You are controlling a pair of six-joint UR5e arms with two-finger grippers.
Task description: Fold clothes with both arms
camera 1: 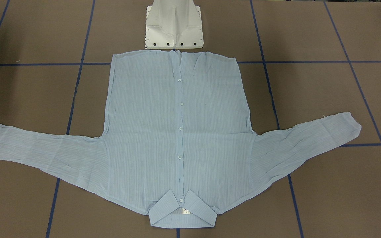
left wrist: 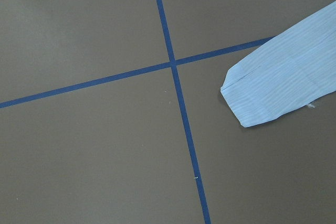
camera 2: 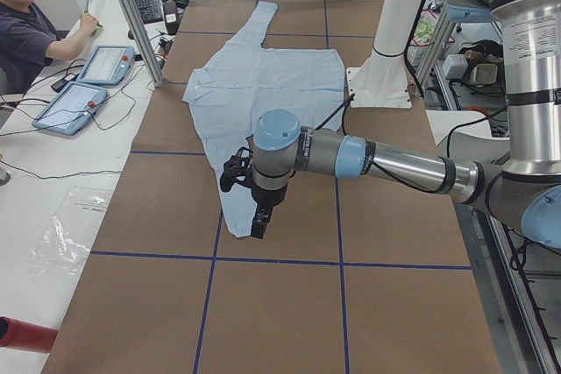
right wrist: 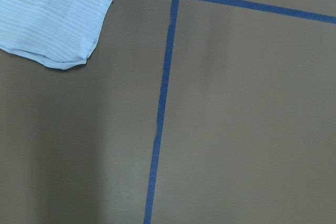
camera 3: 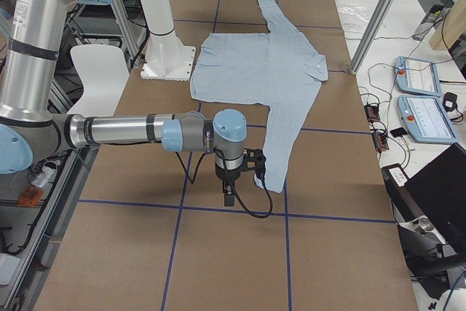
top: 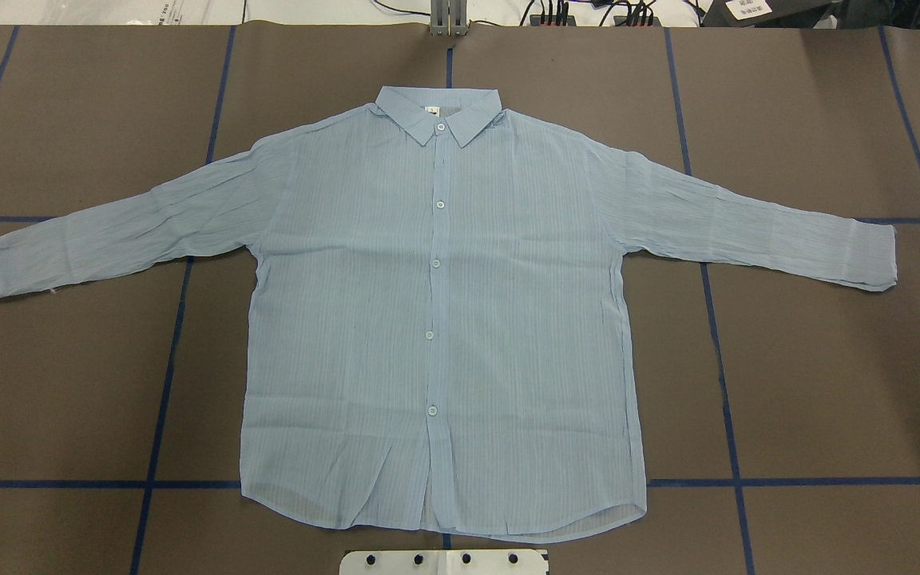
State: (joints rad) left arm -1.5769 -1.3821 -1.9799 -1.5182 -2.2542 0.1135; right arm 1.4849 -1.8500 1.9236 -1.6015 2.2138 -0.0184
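Observation:
The light blue striped shirt (top: pixel 436 319) lies flat and buttoned on the brown table, front up, both sleeves spread, its collar (camera 1: pixel 182 211) on the side away from the robot. My left gripper (camera 2: pixel 259 221) hangs over the table beside the near sleeve end in the exterior left view. Its wrist camera shows that cuff (left wrist: pixel 278 93) and no fingers. My right gripper (camera 3: pixel 228 193) hangs beside the other sleeve end. Its wrist camera shows that cuff (right wrist: pixel 52 22) and no fingers. I cannot tell whether either gripper is open or shut.
The white pedestal base (camera 1: pixel 174 26) stands just behind the shirt's hem. Blue tape lines (top: pixel 164 383) cross the table. An operator (camera 2: pixel 26 15) sits beyond the far edge near two teach pendants (camera 2: pixel 88 85). Bare brown table lies outward of both cuffs.

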